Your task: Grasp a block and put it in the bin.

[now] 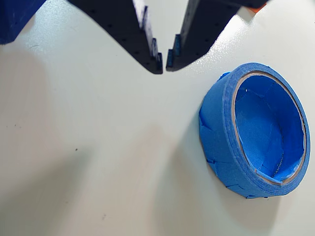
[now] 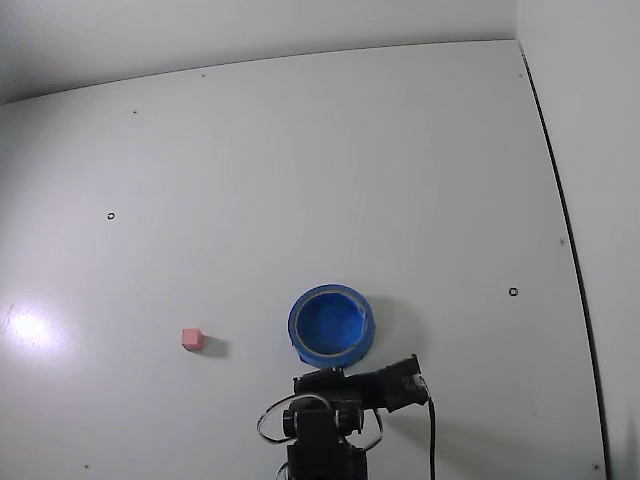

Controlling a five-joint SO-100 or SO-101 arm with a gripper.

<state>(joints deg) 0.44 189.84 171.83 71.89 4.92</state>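
The pink cube (image 2: 192, 339) lies on the white table, left of the blue bowl (image 2: 331, 322) in the fixed view. It is partly in the wrist view, at the top edge. The bowl (image 1: 256, 129) shows empty at the right of the wrist view. My gripper (image 1: 164, 60) enters the wrist view from the top, its dark fingertips almost touching, with nothing between them. It hangs above bare table, left of the bowl. In the fixed view the arm (image 2: 340, 405) sits folded at the bottom, just below the bowl, and the fingers are hidden there.
The white table (image 2: 300, 180) spreads wide around the bowl and cube. Its right edge (image 2: 560, 220) runs down the right side of the fixed view. A dark blue part of the arm (image 1: 15, 17) fills the wrist view's top left corner.
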